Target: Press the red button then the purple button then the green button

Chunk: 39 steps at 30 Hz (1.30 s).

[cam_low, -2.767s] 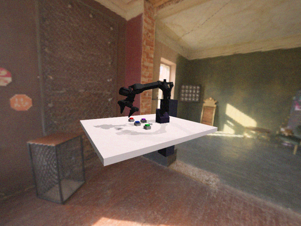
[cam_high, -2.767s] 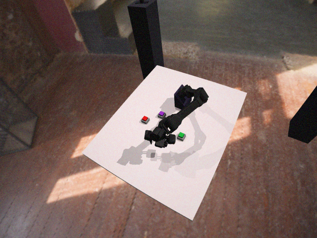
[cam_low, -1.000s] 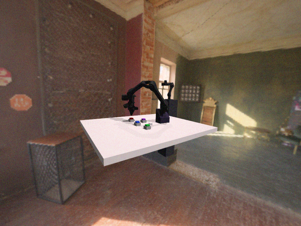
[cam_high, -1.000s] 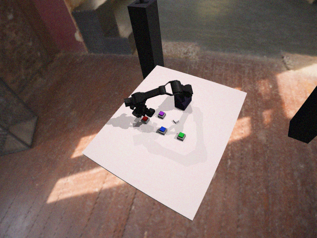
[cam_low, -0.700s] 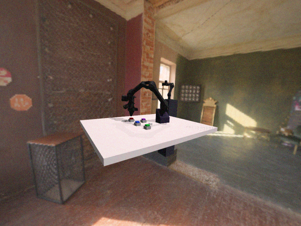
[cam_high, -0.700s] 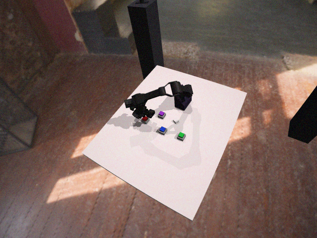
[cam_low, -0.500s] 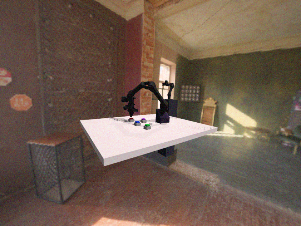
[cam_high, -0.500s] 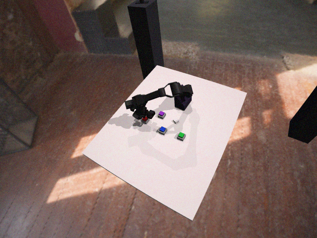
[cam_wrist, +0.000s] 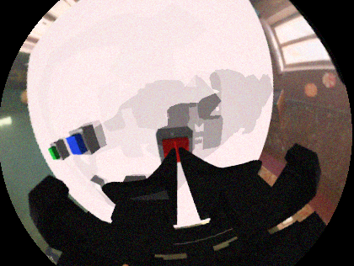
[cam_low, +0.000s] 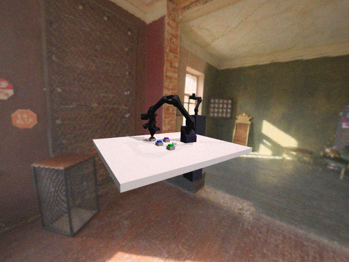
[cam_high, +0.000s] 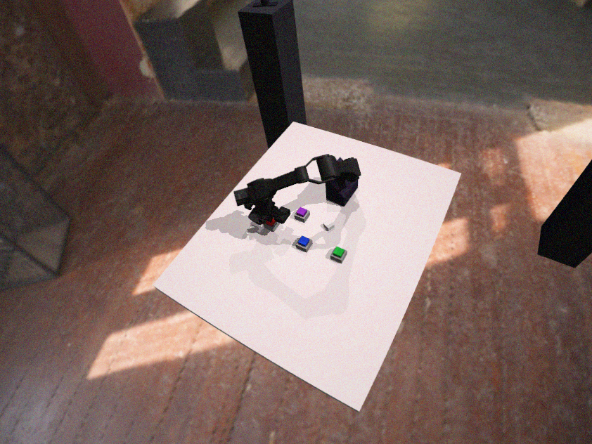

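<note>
Red button, closed tool above

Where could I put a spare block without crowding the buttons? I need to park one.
The table's near half, in front of the blue button and green button, and its right strip look free. It is crowded around the red button, purple button and white block.

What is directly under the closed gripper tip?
The red button on its grey base, with the shut gripper at its near edge. The fingertips cover that edge, so contact cannot be confirmed.
</note>
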Available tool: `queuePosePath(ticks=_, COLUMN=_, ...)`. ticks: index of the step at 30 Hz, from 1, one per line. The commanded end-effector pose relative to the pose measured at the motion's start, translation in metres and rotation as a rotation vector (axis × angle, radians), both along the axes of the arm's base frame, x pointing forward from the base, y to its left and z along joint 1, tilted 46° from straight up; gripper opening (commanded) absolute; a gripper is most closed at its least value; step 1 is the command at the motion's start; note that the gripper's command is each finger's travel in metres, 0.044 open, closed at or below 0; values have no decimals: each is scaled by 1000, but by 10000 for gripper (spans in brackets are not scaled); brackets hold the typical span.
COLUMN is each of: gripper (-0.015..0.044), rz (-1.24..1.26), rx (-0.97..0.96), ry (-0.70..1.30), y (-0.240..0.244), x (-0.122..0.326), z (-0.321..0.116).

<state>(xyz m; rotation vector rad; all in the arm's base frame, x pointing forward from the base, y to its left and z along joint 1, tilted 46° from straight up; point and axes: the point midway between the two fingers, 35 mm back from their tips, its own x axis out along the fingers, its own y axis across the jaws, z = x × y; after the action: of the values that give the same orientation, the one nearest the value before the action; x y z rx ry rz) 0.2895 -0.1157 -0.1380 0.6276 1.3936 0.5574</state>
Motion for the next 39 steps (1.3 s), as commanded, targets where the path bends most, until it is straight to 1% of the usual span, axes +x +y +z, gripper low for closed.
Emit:
queuePosePath(ticks=1, gripper=20, rz=-4, rx=11, ry=10, y=3, x=-2, z=-2)
queuePosePath(ticks=22, gripper=20, rz=-4, rx=11, ry=10, y=3, x=-2, z=-2)
queuePosePath(ticks=26, gripper=20, rz=-4, rx=9, ry=10, y=-20, x=-5, z=21)
queuePosePath(ticks=32, gripper=20, rz=-4, rx=9, ry=10, y=-22, x=-5, z=22)
queuePosePath(ticks=36, gripper=20, rz=-4, rx=7, ry=11, y=-57, x=-10, z=57)
queuePosePath(ticks=39, gripper=20, rz=-4, rx=7, ry=11, y=-64, x=-12, z=64)
